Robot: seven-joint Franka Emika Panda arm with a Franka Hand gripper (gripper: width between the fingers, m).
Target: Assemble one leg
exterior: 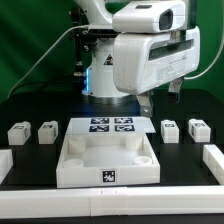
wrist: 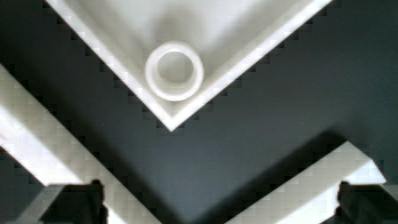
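Four small white legs with tags stand in a row: two at the exterior view's left (exterior: pixel 18 132) (exterior: pixel 47 130) and two at its right (exterior: pixel 170 129) (exterior: pixel 199 130). The large white tabletop (exterior: pixel 70 160) with a raised rim lies in front between them. My gripper (exterior: pixel 162 100) hangs above the area by the tabletop's front right corner, away from every leg. In the wrist view one corner of the tabletop (wrist: pixel 107 35) with its round socket (wrist: pixel 173 70) shows beyond my gripper (wrist: pixel 217 205). The dark fingertips (wrist: pixel 71 205) stand far apart with nothing between them. No leg shows in the wrist view.
The marker board (exterior: pixel 110 125) lies behind the tabletop. White L-shaped blocks sit at the table's left (exterior: pixel 5 165) and right (exterior: pixel 212 158) front. Two slanted white strips (wrist: pixel 27 125) (wrist: pixel 329 165) cross the dark table in the wrist view.
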